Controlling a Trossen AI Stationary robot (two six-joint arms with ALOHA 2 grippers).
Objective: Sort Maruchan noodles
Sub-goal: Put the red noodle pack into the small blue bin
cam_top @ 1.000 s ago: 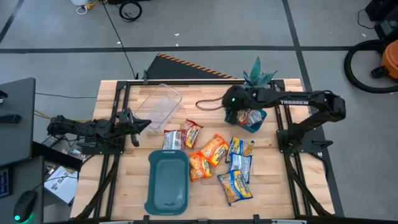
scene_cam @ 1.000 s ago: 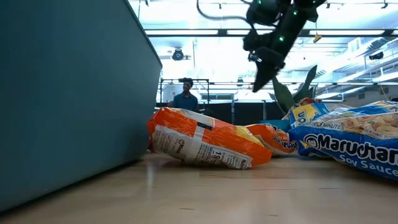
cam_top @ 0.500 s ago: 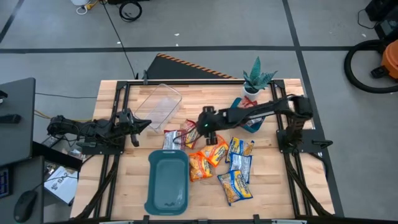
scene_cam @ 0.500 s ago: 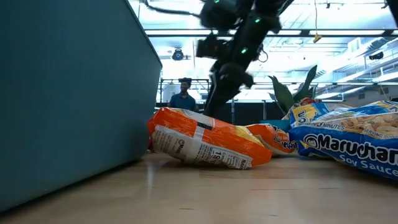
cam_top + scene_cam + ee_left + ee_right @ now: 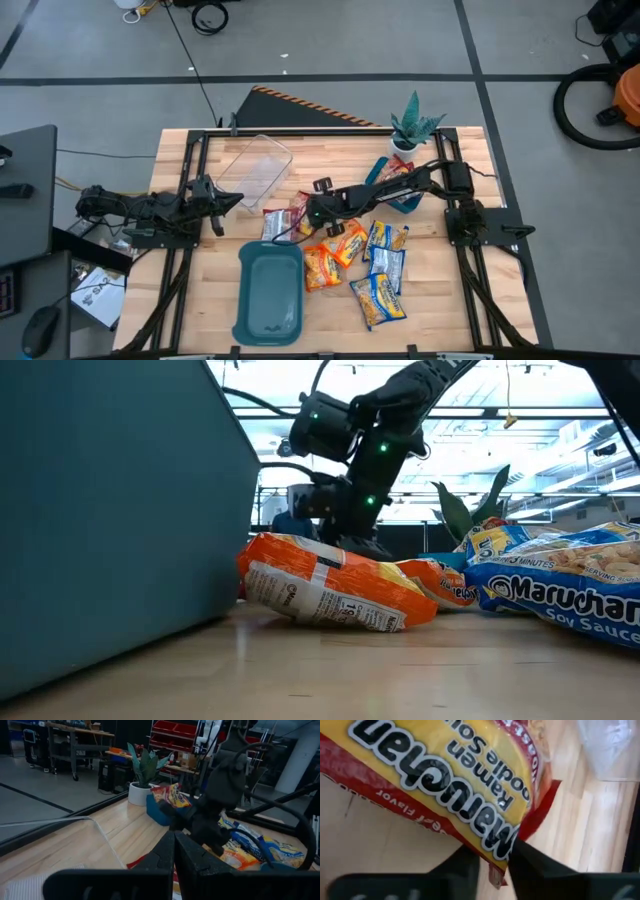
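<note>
Several Maruchan noodle packets lie flat at mid-table: a red one (image 5: 308,212), a red-and-white one (image 5: 277,224), orange ones (image 5: 345,240) and blue-and-yellow ones (image 5: 386,265). My right gripper (image 5: 310,212) reaches across from the right and slants down onto the red packet (image 5: 445,780), closing on its end. In the low view it (image 5: 352,545) stands behind an orange packet (image 5: 320,588). My left gripper (image 5: 228,200) waits shut and level at the table's left edge, holding nothing; its wrist view shows the fingers (image 5: 174,851) together. My right gripper is closing on the red packet's sealed end edge (image 5: 496,871) with its two fingers (image 5: 532,865). The fingers slant down from the table's right side. The rest of the packet lies on the wood.
A teal tray (image 5: 270,292) sits near the front edge, left of the packets; its wall (image 5: 100,510) fills the low view's left. A clear tub (image 5: 255,170) lies at the far left. A blue bin (image 5: 405,196) holding packets and a potted plant (image 5: 413,125) stand at the far right.
My right gripper has swung from above the blue bin toward the table's left and down, rolling as it went, and now sits on the red packet. The packets have stayed where they lay.
</note>
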